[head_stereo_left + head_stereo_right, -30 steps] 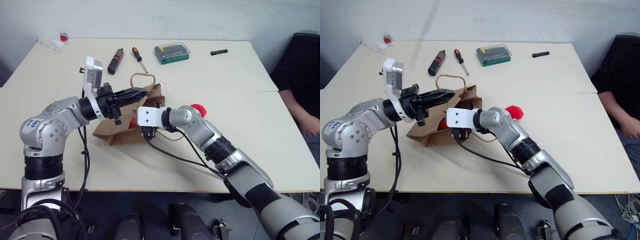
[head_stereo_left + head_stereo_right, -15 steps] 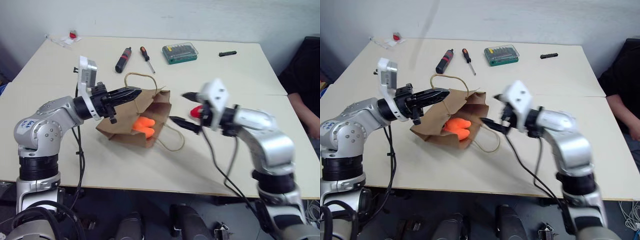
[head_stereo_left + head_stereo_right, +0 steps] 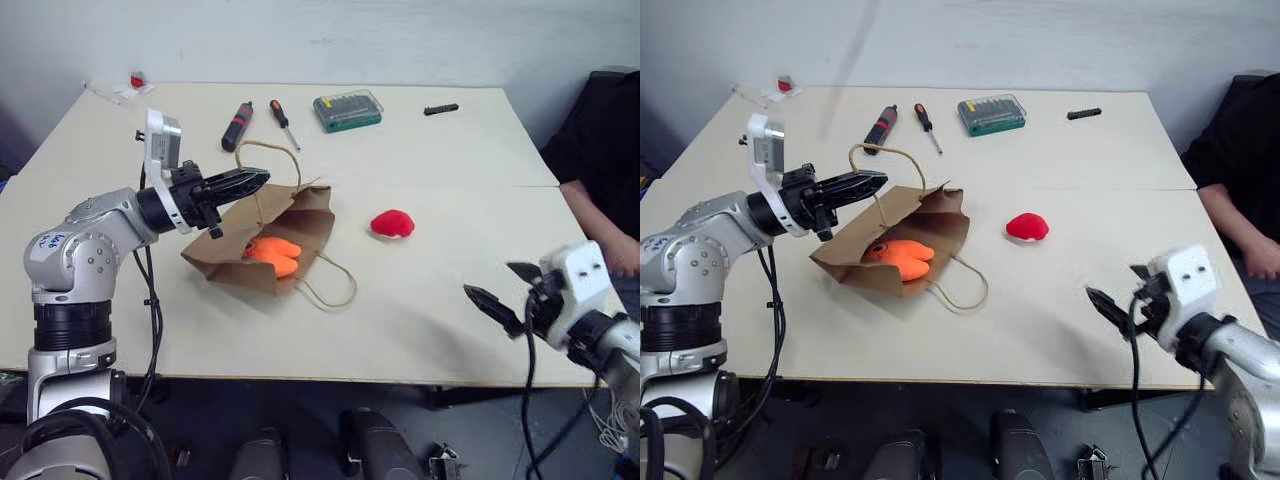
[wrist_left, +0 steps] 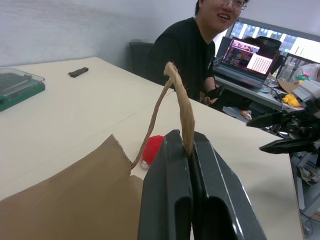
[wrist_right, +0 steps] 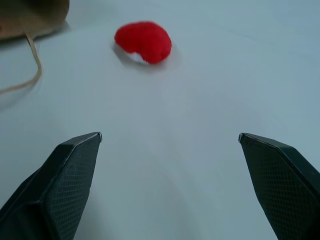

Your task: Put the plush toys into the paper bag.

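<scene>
From the head views, we are holding the paper bag (image 3: pixel 262 245) mouth up by one handle (image 3: pixel 262 150) in the clamped left tool (image 3: pixel 250 180), mid-bench; the orange toy (image 3: pixel 272 254) is lying inside. In the right wrist view, our right tool (image 5: pixel 170 145) is gaping wide, facing the red toy (image 5: pixel 143 41) beside the bag; we should be approaching low and centred.

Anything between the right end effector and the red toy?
No. In the right wrist view only bare tabletop lies between the open right end effector and the red toy; the bag's loose handle lies off to one side.
</scene>
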